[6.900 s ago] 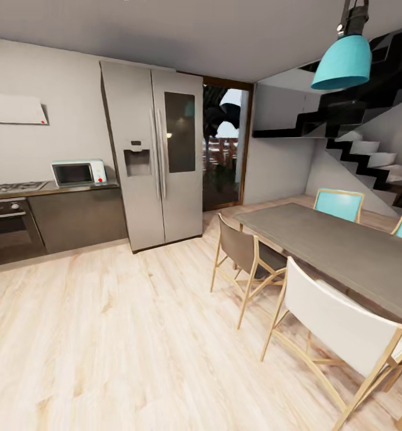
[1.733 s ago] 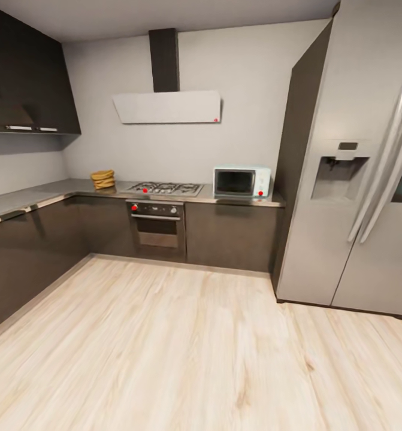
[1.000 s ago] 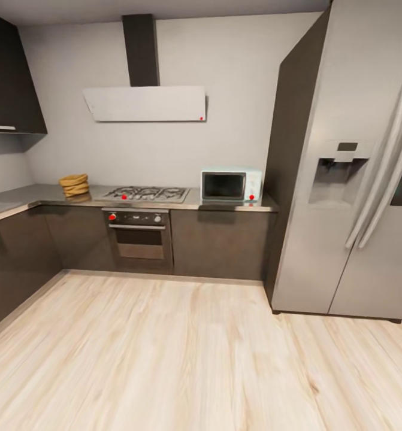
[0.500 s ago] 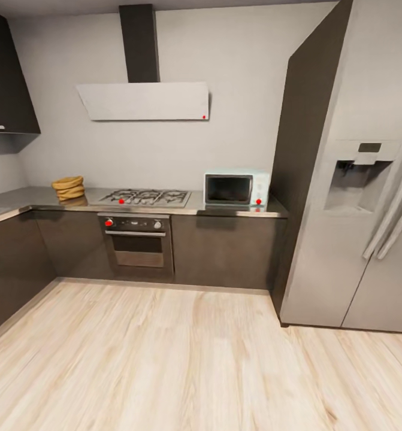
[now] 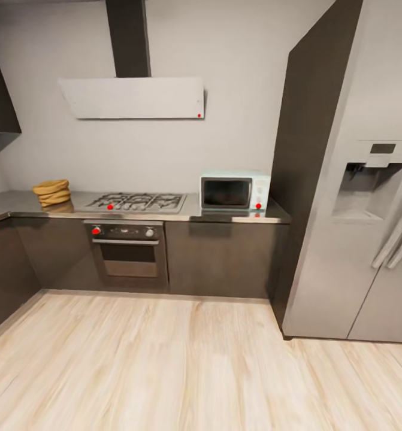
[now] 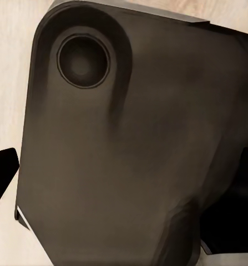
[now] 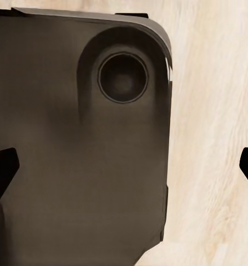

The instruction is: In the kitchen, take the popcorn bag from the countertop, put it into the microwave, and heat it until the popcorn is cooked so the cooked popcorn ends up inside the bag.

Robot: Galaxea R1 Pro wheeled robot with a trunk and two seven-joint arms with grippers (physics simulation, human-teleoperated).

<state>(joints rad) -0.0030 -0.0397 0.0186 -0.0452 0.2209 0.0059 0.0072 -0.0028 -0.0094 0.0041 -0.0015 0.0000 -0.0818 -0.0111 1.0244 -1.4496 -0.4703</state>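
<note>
1. Cabinet fronts, dark, run under the worktop [image 5: 236, 216], which is grey and glossy and turns a corner at the far left of the head view.
2. One popcorn bag [image 5: 52, 193], tan and creased, stands on the worktop near that corner, just left of the gas hob [image 5: 138, 202].
3. One gas hob with grey grates lies flush in the worktop; a single red knob shows at its front edge.
4. One built-in oven [image 5: 127, 251] sits directly below the hob, with one red knob at the left of its control strip.
5. One pale extractor hood [image 5: 133, 97] hangs on the wall above the hob, under a dark chimney [image 5: 127, 37].
6. One microwave [image 5: 234, 190], mint-white with a dark glass door that is closed, stands on the worktop right of the hob, well apart from the popcorn bag; one red knob shows at its lower right.
7. One tall steel fridge [image 5: 368, 197] with a dispenser recess stands at the right, its dark side panel next to the microwave.
8. Light wooden floor [image 5: 183, 365] spreads in front of the cabinets.
9. In each wrist view a dark rounded robot body part [image 6: 129, 144] blocks the middle over the floor; black tips sit at the edges, and whether either hand is wide or narrow I cannot tell.
</note>
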